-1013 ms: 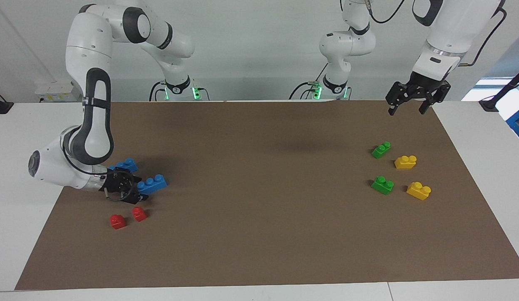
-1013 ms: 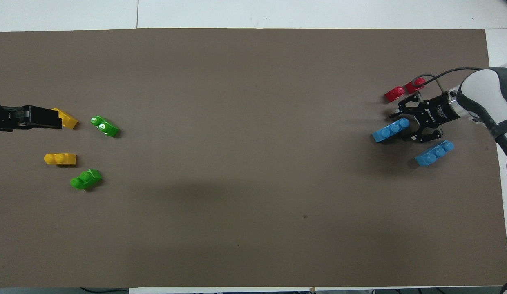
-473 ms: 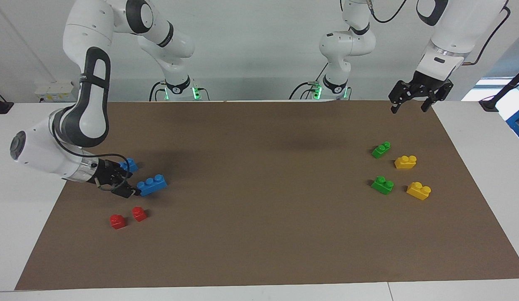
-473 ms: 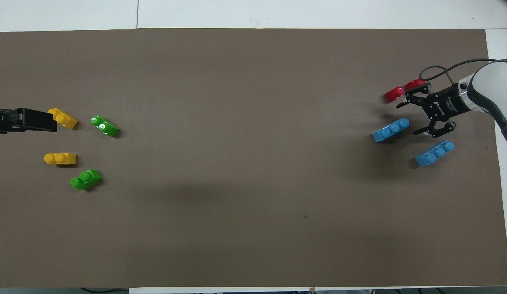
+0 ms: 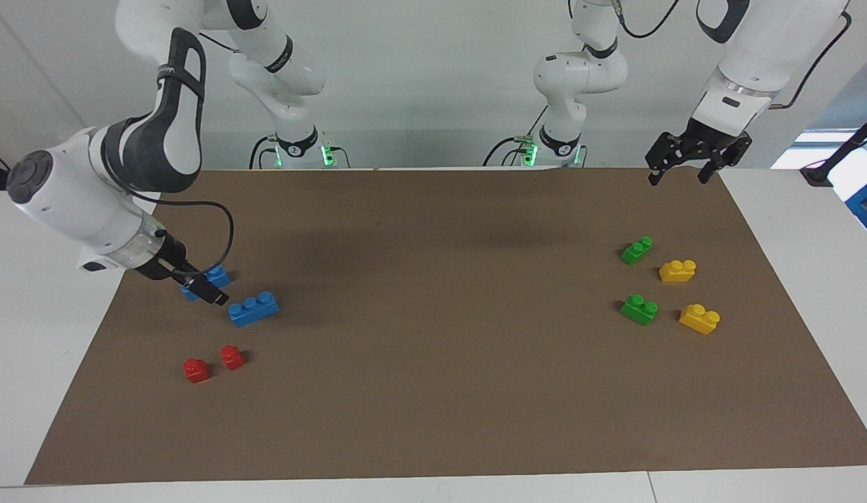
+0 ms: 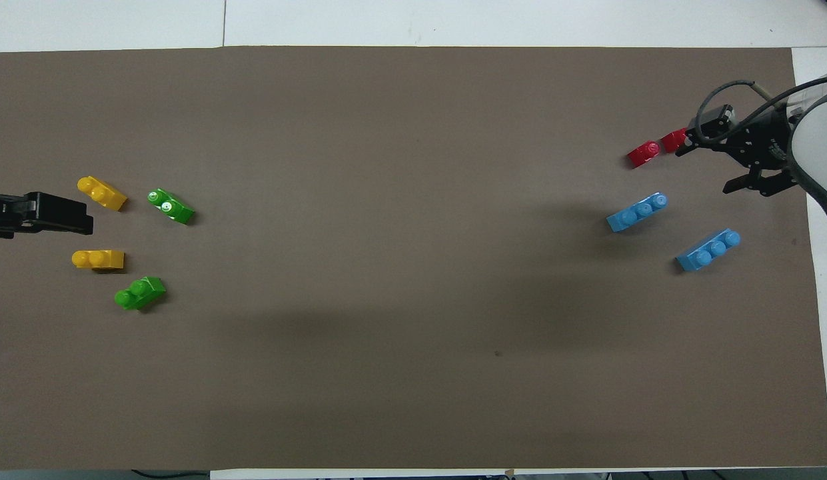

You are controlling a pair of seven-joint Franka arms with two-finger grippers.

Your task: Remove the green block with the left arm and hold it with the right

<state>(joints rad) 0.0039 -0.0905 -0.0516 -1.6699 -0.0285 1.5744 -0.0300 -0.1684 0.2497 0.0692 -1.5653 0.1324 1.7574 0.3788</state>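
The green block [image 5: 637, 249] [image 6: 140, 293], bright and chunky with two studs, lies on the brown mat at the left arm's end, with nothing touching it. My left gripper [image 5: 678, 180] [image 6: 85, 215] hangs open and empty, high over the left arm's end of the mat, well apart from the block. In the overhead view it shows between the two yellow bricks. My right gripper [image 5: 213, 293] [image 6: 704, 171] is open and empty at the right arm's end. It is raised over the mat beside the blue bricks.
A darker green brick [image 5: 639, 309] [image 6: 171, 206] lies farther from the robots than the green block, with two yellow bricks [image 5: 678, 270] [image 5: 699, 318] beside them. Two blue three-stud bricks [image 5: 253, 309] [image 6: 708, 249] and two red bricks [image 5: 196, 369] lie at the right arm's end.
My right gripper has drawn back from the blue brick toward the right arm's end of the mat and risen, leaving the brick lying. The left gripper has barely shifted.
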